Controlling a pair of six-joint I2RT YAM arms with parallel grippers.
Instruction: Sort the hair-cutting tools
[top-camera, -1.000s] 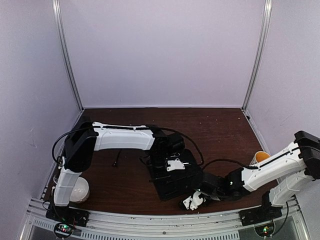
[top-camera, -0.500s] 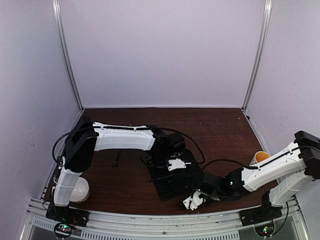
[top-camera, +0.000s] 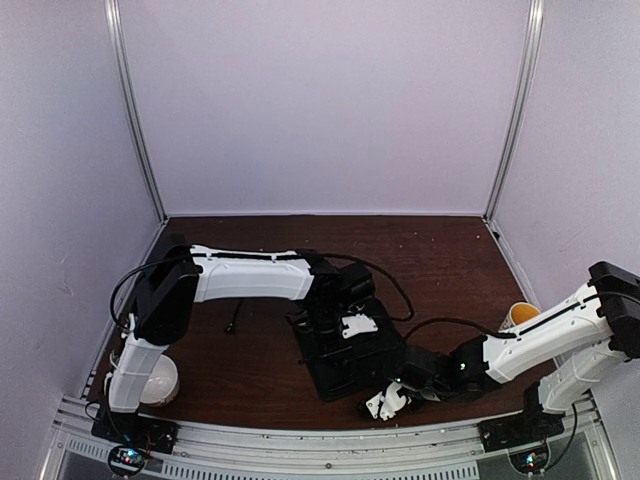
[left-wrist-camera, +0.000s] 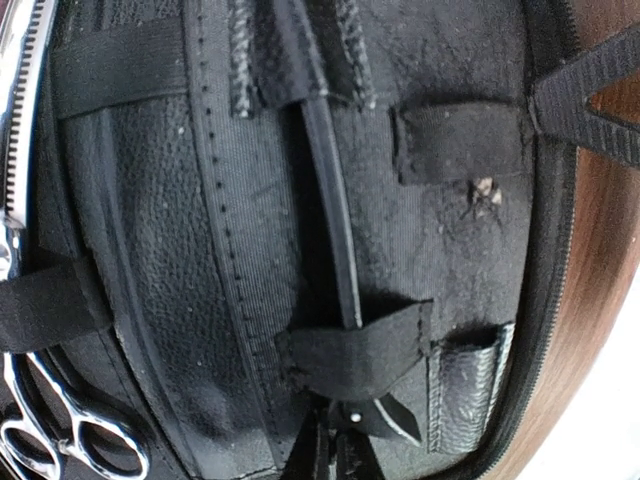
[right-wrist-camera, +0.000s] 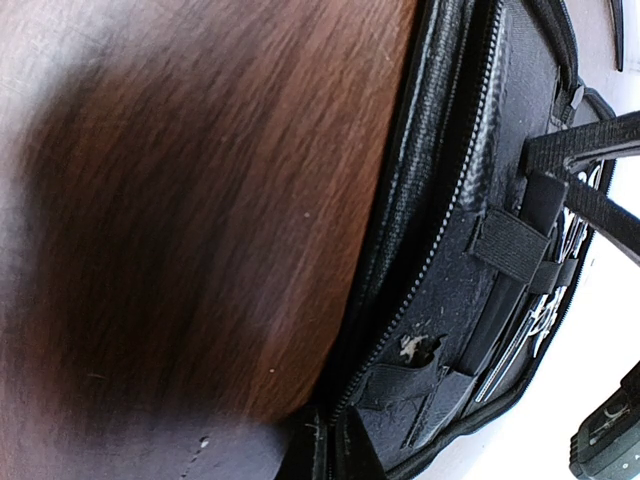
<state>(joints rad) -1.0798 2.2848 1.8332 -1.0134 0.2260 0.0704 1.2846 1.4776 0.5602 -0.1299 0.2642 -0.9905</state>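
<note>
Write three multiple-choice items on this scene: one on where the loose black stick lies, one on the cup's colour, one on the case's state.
1. Where does the loose black stick lie?
A. on the bare table, left of the case
B. inside the case
C. against the back wall

2. What colour is the cup at the table's right edge?
A. blue
B. green
C. yellow

3. How is the case?
A. zipped shut
B. lying open
C. standing on edge

Answers:
1. A, since the top view shows it on wood apart from the case.
2. C, since its rim shows yellow.
3. B, since the left wrist view shows the inner straps.
</note>
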